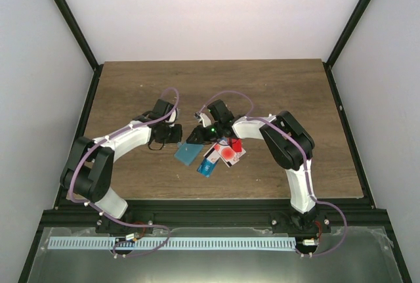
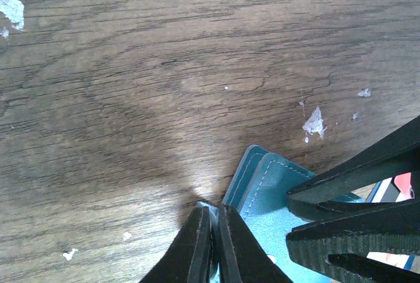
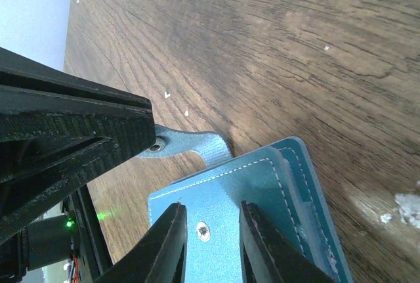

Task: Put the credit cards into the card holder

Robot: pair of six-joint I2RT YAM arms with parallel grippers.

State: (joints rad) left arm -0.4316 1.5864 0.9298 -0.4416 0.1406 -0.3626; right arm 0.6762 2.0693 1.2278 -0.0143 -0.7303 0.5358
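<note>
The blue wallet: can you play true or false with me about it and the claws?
1. The left claw pinches the wallet's strap. True.
2. All the cards are inside the wallet. False: a pile lies on the table beside it.
3. The table is wooden. True.
4. The right claw is far from the wallet. False: it hangs right over the wallet.

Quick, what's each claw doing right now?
Left gripper: shut, pinching the strap of the card holder.
Right gripper: slightly open, tips resting on the card holder.
</note>
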